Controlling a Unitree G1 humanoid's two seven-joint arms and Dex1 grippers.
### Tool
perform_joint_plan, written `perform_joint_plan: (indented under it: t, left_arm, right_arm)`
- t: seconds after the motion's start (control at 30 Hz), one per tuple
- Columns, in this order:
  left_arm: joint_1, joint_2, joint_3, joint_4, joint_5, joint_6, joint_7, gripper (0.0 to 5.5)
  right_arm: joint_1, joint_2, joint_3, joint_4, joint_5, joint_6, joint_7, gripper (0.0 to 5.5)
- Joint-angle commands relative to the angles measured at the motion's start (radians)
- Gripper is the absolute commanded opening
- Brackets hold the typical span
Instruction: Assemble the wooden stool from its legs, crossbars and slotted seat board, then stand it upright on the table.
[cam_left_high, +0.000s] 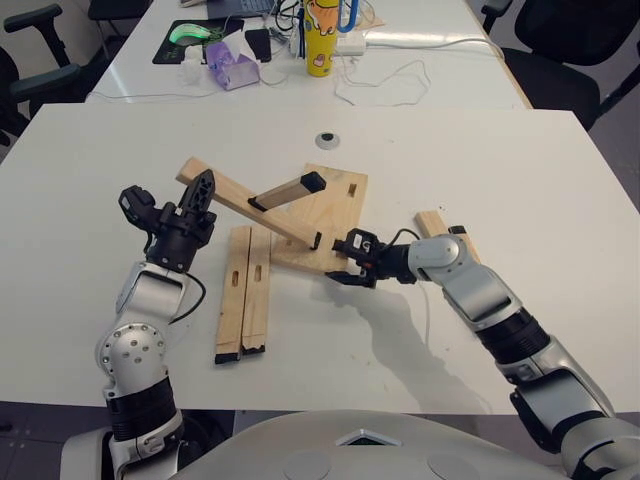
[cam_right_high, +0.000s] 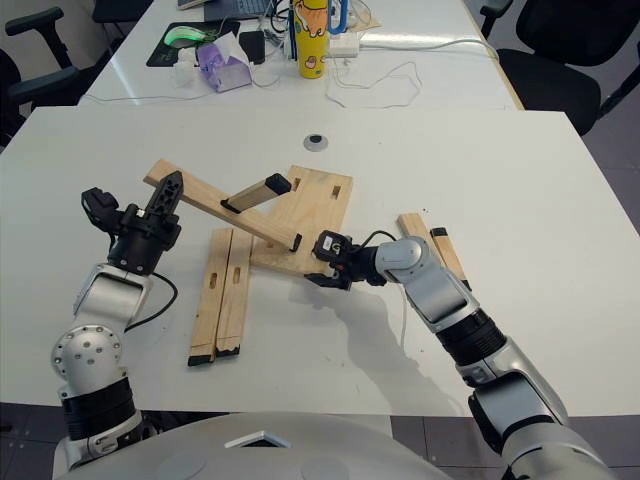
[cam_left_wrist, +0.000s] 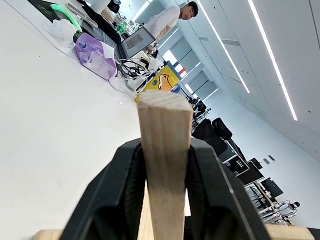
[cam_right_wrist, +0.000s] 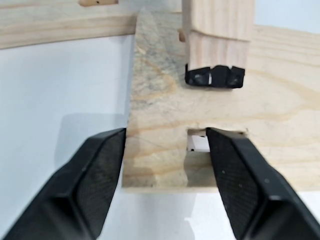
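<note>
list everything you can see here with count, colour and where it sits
seat board: one, pale wood, slotted, flat mid-table
long leg: one, pale wood, slanting over the seat board
raised leg: one, pale wood with a black cap, rising from the long leg
flat pieces: two, pale wood, side by side near the left arm
far pieces: seemingly two, pale wood, behind the right arm
disc: one, grey, far middle of the table
yellow cup: one, back table
purple box: one, back table
left gripper: black, shut on the long leg
right gripper: black, open astride the seat board's edge
</note>
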Motion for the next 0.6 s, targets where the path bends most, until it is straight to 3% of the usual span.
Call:
perform_joint_plan:
  t: [0.03, 0.27, 0.6]
  left_arm:
    - [-0.015, 0.037, 0.025, -0.002, -0.010, 0.007, -0.008, 1.05]
    - [-0.026, 0.089, 0.065, -0.004, -0.023, 0.014, -0.013, 1.05]
    - [-0.033, 0.150, 0.031, 0.012, 0.054, 0.031, -0.043, 1.05]
  right_arm:
    - [0.069, -0.008, 0.036, 0.062, -0.040, 0.047, -0.010, 2.89]
    - [0.079, -0.010, 0.031, 0.066, -0.043, 0.041, -0.020, 2.89]
    - [0.078, -0.007, 0.035, 0.069, -0.045, 0.037, -0.024, 2.89]
